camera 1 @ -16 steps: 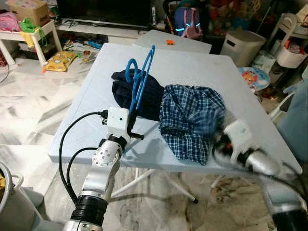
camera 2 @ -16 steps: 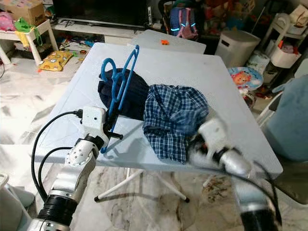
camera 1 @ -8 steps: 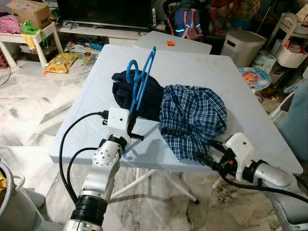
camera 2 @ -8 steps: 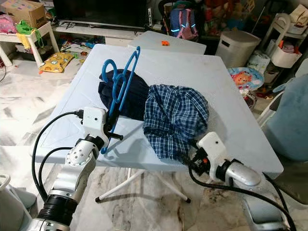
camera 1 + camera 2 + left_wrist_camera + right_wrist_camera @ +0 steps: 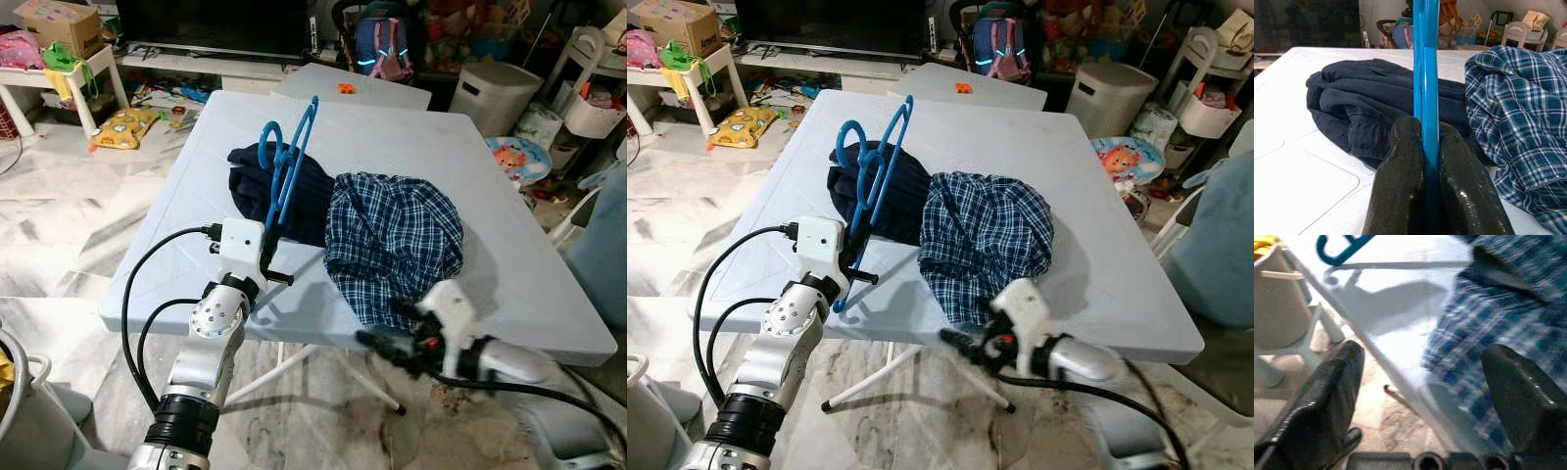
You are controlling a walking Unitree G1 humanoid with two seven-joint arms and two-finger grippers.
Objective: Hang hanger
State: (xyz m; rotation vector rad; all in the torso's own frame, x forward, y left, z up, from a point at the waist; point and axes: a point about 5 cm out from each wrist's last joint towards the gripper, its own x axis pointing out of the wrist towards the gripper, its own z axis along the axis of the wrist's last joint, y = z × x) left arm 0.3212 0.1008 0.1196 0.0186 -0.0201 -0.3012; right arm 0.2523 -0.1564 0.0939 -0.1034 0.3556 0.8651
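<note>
Left claw holds the hanger; right claw arrives

Left gripper (image 5: pixel 1425 161) clamps the blue plastic hanger (image 5: pixel 286 176) upright; right gripper (image 5: pixel 1425 396), fingers wide, has swung to the near edge of the blue checked shirt (image 5: pixel 392 240), probably to grasp it.

One blue hanger (image 5: pixel 284 171), two garments — one dark (image 5: pixel 255 176), one plaid (image 5: pixel 392 240) — one table (image 5: pixel 392 127), two claws: left (image 5: pixel 1425 161), right (image 5: pixel 1420 377).
</note>
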